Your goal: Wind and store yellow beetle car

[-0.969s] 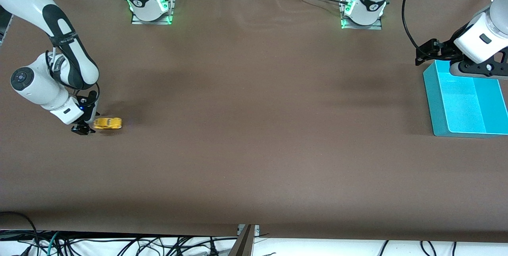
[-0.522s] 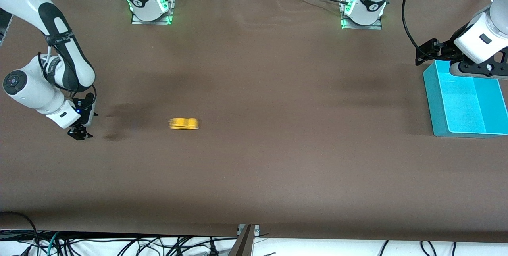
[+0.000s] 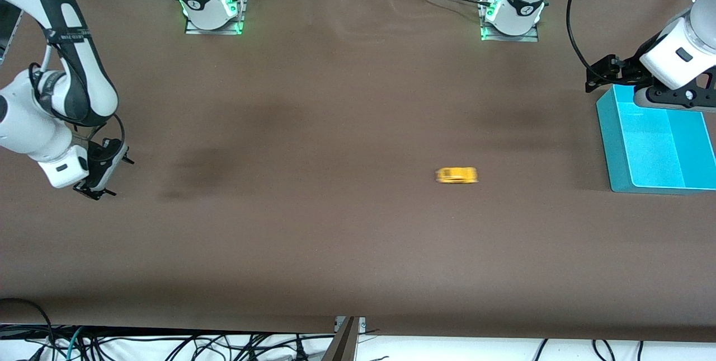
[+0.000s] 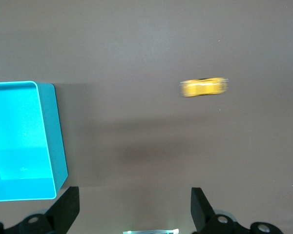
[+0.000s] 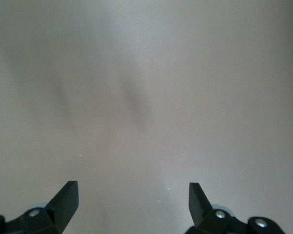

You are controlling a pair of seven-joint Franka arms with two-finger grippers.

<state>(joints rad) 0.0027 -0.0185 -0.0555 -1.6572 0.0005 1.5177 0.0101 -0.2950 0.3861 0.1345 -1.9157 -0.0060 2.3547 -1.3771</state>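
Note:
The yellow beetle car (image 3: pixel 457 175) is on the brown table, blurred by motion, apart from both grippers and a short way from the blue bin (image 3: pixel 612 143) toward the right arm's end. It also shows in the left wrist view (image 4: pixel 204 87). My right gripper (image 3: pixel 95 183) is open and empty, low over bare table at the right arm's end, with only table between its fingers (image 5: pixel 64 201). My left gripper (image 3: pixel 595 76) is open and empty, over the table beside the bin's farther corner.
The blue bin is open-topped and empty at the left arm's end, and its wall shows in the left wrist view (image 4: pixel 58 141). The two arm bases (image 3: pixel 212 8) (image 3: pixel 510 14) stand along the table's farther edge. Cables hang past the nearer edge.
The car left my right gripper and rolled across the table toward the left arm's end and the bin. My right gripper drew back toward its end of the table. The left arm has not moved.

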